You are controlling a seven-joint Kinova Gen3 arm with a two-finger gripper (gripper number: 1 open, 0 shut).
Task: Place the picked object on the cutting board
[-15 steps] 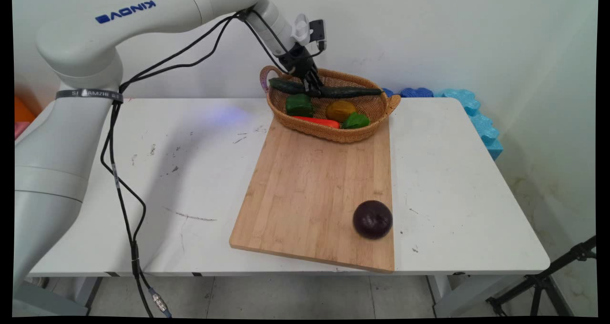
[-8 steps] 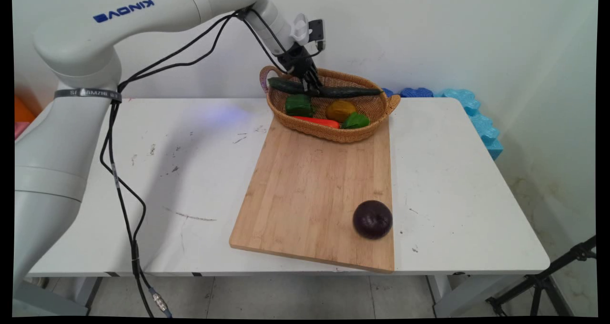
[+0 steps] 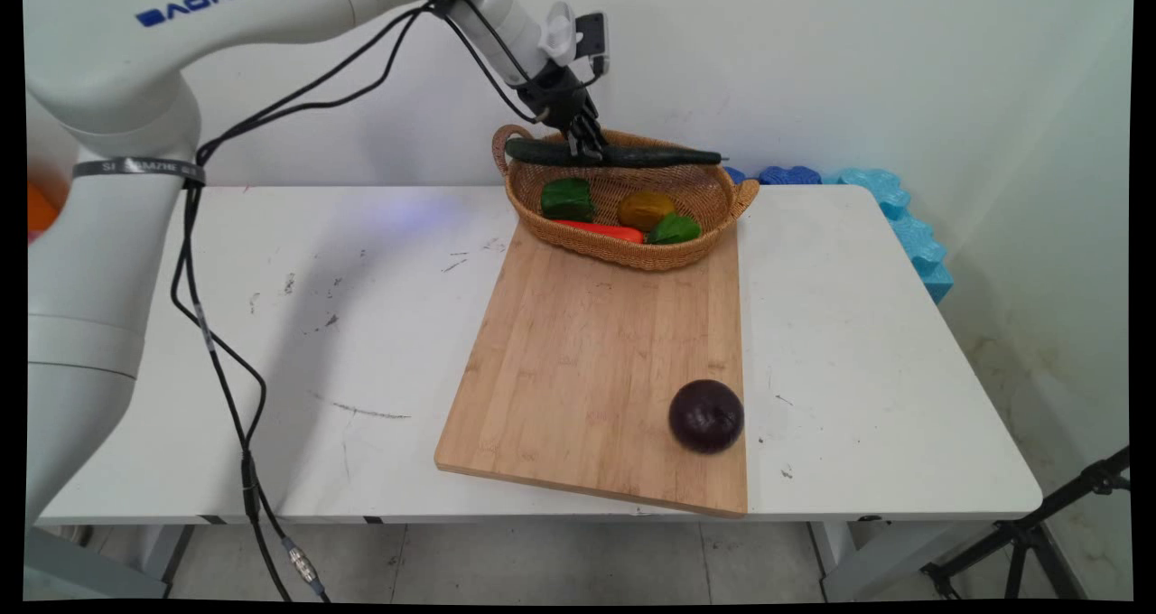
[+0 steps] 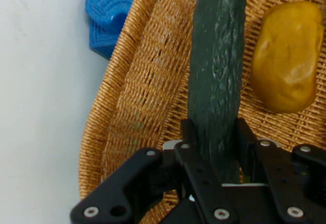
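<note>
Main view shows the gripper (image 3: 585,149) clamped on a dark green cucumber (image 3: 659,156), held level just above the wicker basket (image 3: 623,251) at the table's far side. The step in hand appears to be a lift; any carry calls for clearing the basket rim.

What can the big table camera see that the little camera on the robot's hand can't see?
Only the main view shows the wooden cutting board, the dark purple onion on it, the two green peppers, the red pepper and the white table.

Only the hand view shows the end effector's fingers close up, pressed against the cucumber's sides.

Both show the cucumber held above the wicker basket, the yellow-brown vegetable in the basket, and blue foam beside the basket.
</note>
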